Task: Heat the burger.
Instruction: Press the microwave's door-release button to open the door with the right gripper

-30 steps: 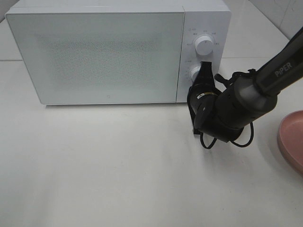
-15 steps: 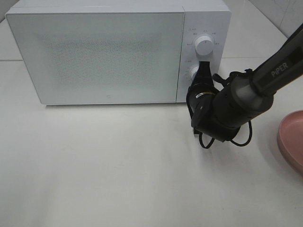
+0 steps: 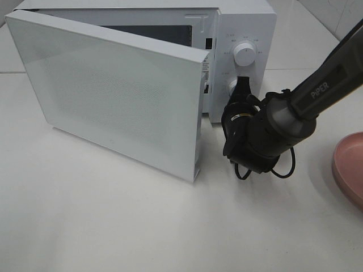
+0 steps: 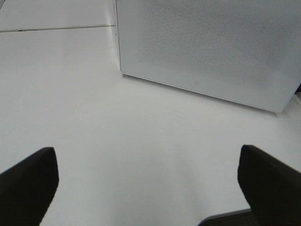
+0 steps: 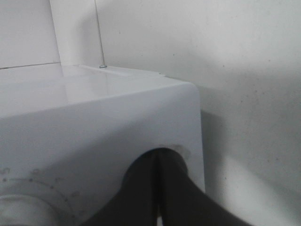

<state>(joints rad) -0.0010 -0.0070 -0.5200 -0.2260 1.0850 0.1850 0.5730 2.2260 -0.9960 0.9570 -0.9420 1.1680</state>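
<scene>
The burger is out of view in every frame. The white microwave [image 3: 245,22] stands at the back of the table with its door [image 3: 113,96] swung open toward the front left; only a dark strip of the cavity [image 3: 147,29] shows. My right gripper [image 3: 243,86] is shut, and its tips touch the control panel at the lower knob [image 3: 231,86], below the upper knob [image 3: 245,54]. In the right wrist view the shut fingers [image 5: 157,162] press against the microwave's front [image 5: 94,122]. My left gripper [image 4: 148,186] is open over bare table, facing the door [image 4: 211,47], holding nothing.
A pink plate [image 3: 350,170] lies at the right edge of the table, partly cut off. The open door juts out over the table's middle left. The right arm [image 3: 323,85] stretches in from the right. White table [image 3: 142,226] lies in front.
The microwave door, closed in both earlier frames, has sprung open and swung out toward the front. The right gripper stays at the lower knob, barely shifted.
</scene>
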